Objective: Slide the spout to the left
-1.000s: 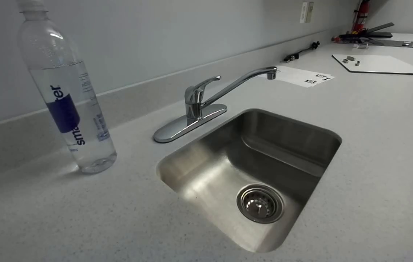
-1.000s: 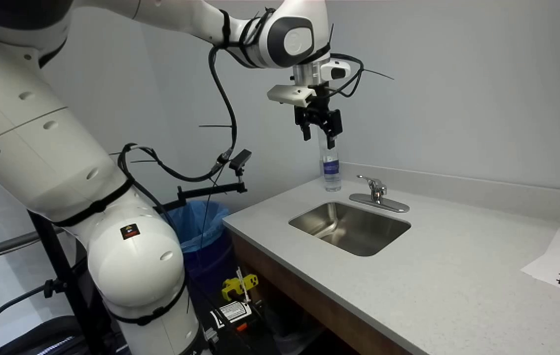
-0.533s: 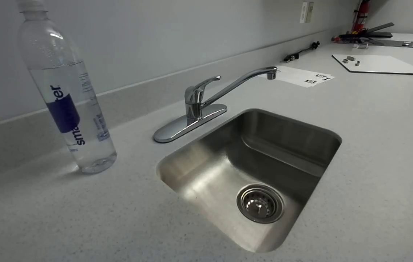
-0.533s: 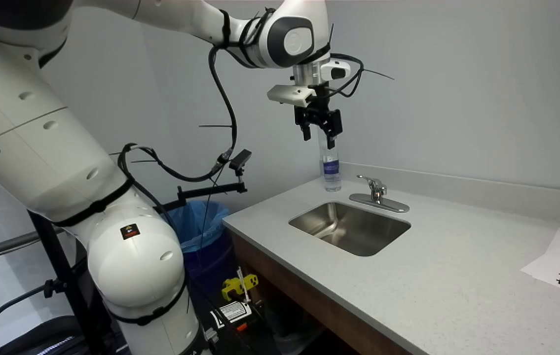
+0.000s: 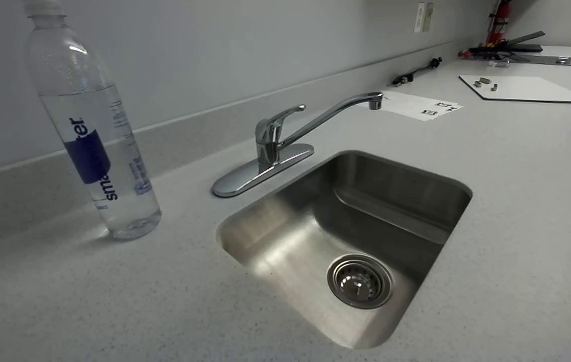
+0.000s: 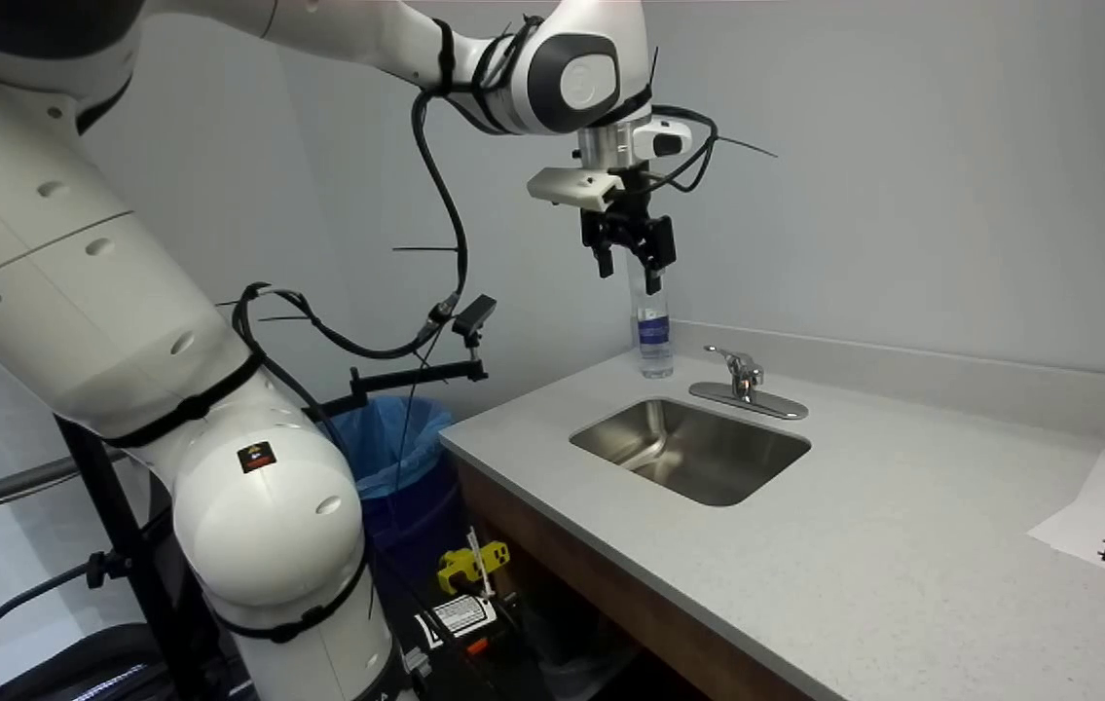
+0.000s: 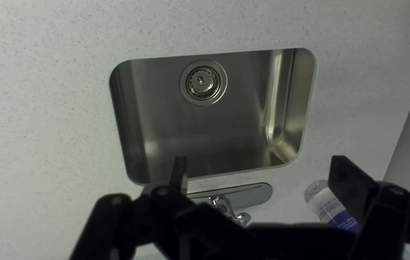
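Pointing downward, spread wide: gripper (image 6: 629, 276), one. Jutting from faucet (image 5: 266, 138), well apart from gripper: spout (image 5: 333, 111), chrome, one.

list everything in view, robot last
countertop: 1, pale grey, along wall
sink: 1, silver, in countertop
strainer: 1, silver, in sink
faucet base plate: 1, chrome, beside sink
spout: 1, chrome, jutting beyond base plate
lever handle: 1, chrome, above base plate
water bottle: 1, clear, blue label, on countertop
marker sheets: apparently 2, white, on countertop
flat panel: 1, white, on countertop
small blocks: apparently 3, grey, on panel
wall plates: 2, white, beige, on wall
hardware: count unclear, black, far end
fire extinguisher: 1, red, far end
trash bin: 1, blue, near countertop edge
outlet block: 1, yellow, below countertop
robot arm: 1, white, beside countertop
end effector: 1, black, above countertop
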Tool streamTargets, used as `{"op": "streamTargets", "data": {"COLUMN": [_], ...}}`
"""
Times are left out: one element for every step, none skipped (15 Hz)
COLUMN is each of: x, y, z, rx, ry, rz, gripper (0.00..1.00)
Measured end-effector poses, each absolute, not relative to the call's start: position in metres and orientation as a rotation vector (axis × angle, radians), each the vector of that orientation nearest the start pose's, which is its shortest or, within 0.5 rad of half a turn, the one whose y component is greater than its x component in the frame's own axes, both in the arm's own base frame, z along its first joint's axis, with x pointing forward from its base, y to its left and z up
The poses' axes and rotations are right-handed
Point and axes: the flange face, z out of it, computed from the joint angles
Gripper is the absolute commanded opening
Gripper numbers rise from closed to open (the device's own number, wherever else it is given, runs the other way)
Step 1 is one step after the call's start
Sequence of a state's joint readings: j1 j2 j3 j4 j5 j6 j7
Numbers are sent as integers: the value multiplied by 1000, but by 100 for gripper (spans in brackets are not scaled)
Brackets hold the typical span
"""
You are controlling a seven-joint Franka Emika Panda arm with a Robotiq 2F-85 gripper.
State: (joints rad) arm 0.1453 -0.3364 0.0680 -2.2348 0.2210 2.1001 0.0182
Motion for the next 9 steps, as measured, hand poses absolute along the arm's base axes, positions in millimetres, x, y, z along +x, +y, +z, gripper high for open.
{"op": "streamTargets", "data": {"x": [459,460,461,463,465,468,471,476,481], "y": [113,113,113,113,113,111,109,105,100], "z": [525,523,519,515,510,505,499,494,489], "rx": [-2926,-2928,-2929,-2931,-2934,-2939,-2943,-2949,-2955], "ry": [-147,-147,-148,-147,-146,-145,-141,-135,-128], "rz": [-261,-253,-241,-228,-214,-198,-185,-171,-157], "gripper": [100,100,100,100,100,100,100,100,100]}}
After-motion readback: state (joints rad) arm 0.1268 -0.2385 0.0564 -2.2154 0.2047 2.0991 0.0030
